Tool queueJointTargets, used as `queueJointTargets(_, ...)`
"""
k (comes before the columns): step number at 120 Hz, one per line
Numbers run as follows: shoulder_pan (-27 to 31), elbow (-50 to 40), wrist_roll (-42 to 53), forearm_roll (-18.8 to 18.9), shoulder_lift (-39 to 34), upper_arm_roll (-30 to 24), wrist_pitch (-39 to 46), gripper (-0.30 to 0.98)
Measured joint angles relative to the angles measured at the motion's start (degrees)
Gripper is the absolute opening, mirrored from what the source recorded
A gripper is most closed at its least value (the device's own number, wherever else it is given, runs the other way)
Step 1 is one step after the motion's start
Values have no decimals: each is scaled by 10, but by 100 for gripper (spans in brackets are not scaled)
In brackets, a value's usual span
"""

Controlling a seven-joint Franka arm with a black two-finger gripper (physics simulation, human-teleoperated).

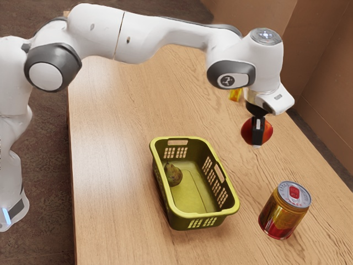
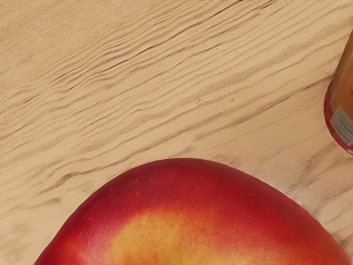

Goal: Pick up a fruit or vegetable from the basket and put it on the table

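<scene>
The red and orange fruit (image 1: pixel 247 132) is up in the air, outside the basket (image 1: pixel 234 208) and toward the exterior view's right of it, over the tabletop (image 1: pixel 110 165). The end effector (image 1: pixel 257 141) is gripping this fruit, one black finger showing across its near side; the wrist view has its rounded top, red around a yellow patch, with wood grain beyond. The basket, green with slotted walls, stands upright. Inside the basket, near its wall on the exterior view's left, lies a mottled, dull green and brown fruit or vegetable (image 1: pixel 174 176). Just beside the basket, on the exterior view's right, a gold and red can (image 1: pixel 284 213) stands upright. Farther back than the basket, a small yellow thing (image 1: pixel 235 94) is partly hidden by the arm (image 1: pixel 143 37); what it is, I cannot tell.
</scene>
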Motion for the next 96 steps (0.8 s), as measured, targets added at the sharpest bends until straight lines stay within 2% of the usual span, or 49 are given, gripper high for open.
queueJointTargets(35,43,25,3,-1,47,-4,4,25)
queueJointTargets(43,44,27,5,-3,47,-5,4,41)
queueJointTargets(51,45,27,8,-6,46,-5,3,49)
queueJointTargets(74,53,27,16,-12,45,-9,0,60)
queueJointTargets(96,80,27,22,-16,47,-40,-1,66)
